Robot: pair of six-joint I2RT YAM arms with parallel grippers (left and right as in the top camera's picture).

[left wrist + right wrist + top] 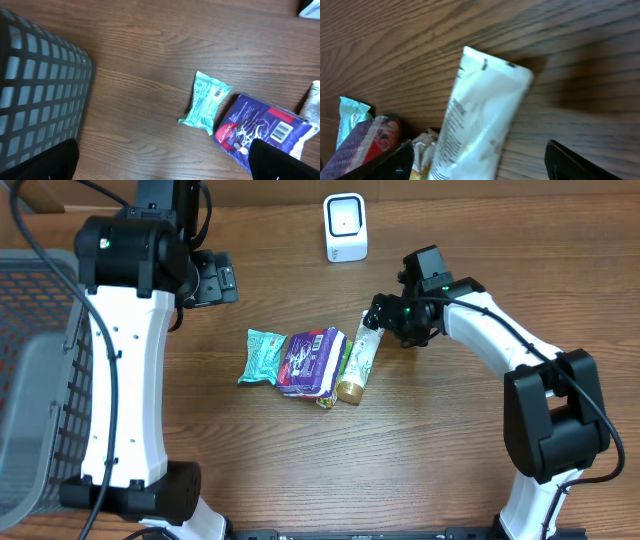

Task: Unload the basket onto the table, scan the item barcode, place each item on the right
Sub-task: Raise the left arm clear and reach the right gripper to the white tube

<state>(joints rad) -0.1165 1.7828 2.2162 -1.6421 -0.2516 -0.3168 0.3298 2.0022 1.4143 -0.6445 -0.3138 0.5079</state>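
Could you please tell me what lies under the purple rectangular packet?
Under the purple rectangular plastic packet, only a crinkled yellowish wrapper corner peeks out, next to the white plastic tube. The rest is covered and cannot be identified.

Table: brown wood-grain top [450,240], filling every view; the grain runs left to right in the overhead view.
Surface: smooth, matte, with darker streaks in the grain.
Basket: grey mesh basket [40,310] at the table's left edge, its grid wall close up in the left wrist view.
Light: even, from above, with soft shadows on the wood.
Walls, floor, windows: out of view.
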